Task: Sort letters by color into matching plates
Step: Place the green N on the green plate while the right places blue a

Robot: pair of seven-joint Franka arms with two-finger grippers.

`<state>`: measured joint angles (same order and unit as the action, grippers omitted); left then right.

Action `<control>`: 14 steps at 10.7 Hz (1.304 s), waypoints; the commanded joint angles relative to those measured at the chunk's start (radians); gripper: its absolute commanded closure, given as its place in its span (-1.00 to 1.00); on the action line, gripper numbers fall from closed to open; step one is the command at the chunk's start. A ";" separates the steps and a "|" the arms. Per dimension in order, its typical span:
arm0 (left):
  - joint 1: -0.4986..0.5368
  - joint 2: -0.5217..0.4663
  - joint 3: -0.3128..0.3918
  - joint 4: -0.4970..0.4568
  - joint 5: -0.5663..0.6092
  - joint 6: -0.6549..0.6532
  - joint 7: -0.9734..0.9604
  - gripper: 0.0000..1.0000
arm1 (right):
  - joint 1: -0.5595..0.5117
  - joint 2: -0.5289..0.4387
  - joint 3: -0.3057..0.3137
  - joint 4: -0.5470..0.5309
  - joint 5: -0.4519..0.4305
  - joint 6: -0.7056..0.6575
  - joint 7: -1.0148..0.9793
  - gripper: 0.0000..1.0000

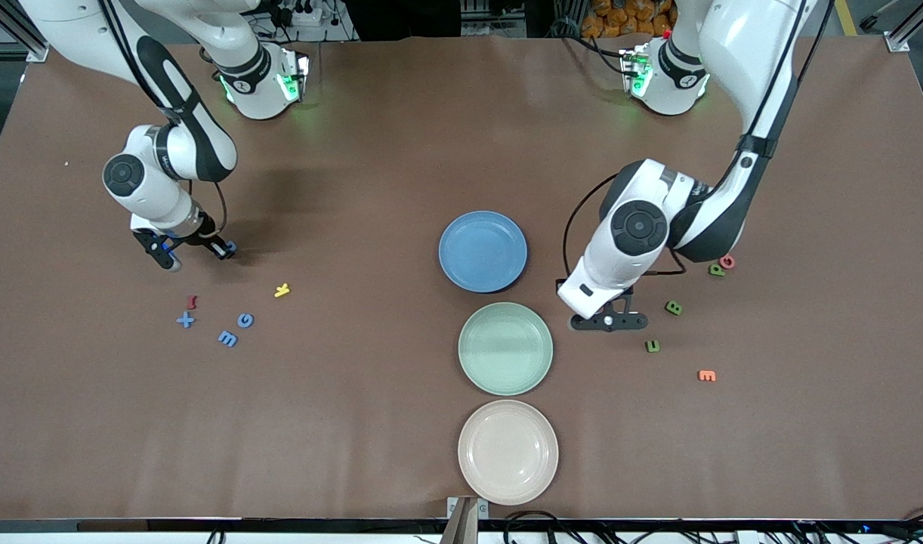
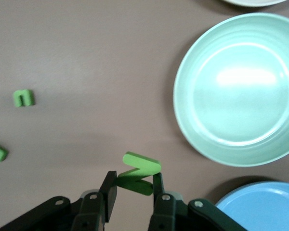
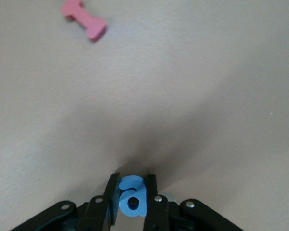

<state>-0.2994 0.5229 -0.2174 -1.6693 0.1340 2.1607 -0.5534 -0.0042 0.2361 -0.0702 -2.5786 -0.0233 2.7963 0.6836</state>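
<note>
Left gripper (image 2: 133, 188) is up over bare surface (image 1: 371, 423) beside the mint plate (image 1: 505, 348), toward the left arm's end. Its fingers (image 2: 110, 188) are pinching a green letter (image 2: 138, 172), a Z-like piece standing on edge between the pads. In the left wrist view the mint plate sits near the held piece; a sliver of the blue plate (image 1: 483, 251) and the beige plate (image 1: 507, 452) shows at the frame edges.

Right gripper (image 1: 197, 253) is low at the right arm's end, fingers (image 3: 112, 191) clamped on a blue letter (image 3: 132, 197). A pink letter (image 3: 84, 20) lies well apart from it on bare surface.

The plates line up down the middle of the front view: blue at 12 o'clock, mint in the middle, beige at 6 o'clock.

Loose around the left gripper:
- green B (image 1: 673, 307)
- green U-like piece (image 1: 652, 346)
- orange letter (image 1: 706, 375)
- green and red pieces touching (image 1: 720, 266), by the left arm's elbow

Around 6 o'clock of the right gripper:
- yellow Y (image 1: 282, 290)
- red piece (image 1: 192, 302)
- blue plus shape (image 1: 185, 320)
- blue G (image 1: 245, 319)
- blue M-like piece (image 1: 227, 338)
</note>
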 commanded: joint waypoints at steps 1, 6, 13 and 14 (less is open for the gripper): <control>-0.044 0.141 0.006 0.173 0.013 0.049 -0.026 1.00 | -0.011 -0.038 0.075 0.114 -0.004 -0.186 -0.082 0.71; -0.089 0.238 0.007 0.183 0.003 0.237 -0.017 1.00 | 0.044 -0.035 0.130 0.241 -0.007 -0.247 -0.276 0.74; -0.093 0.237 0.016 0.175 0.010 0.272 -0.039 -1.00 | 0.393 0.084 0.145 0.570 -0.072 -0.593 -0.279 0.71; -0.060 0.200 0.016 0.172 0.016 0.213 -0.031 -1.00 | 0.439 0.106 0.145 0.601 -0.072 -0.594 -0.279 0.71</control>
<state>-0.3939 0.7866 -0.2133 -1.4962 0.1337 2.4505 -0.5583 0.3577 0.2630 0.0812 -2.0766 -0.0695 2.2283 0.4055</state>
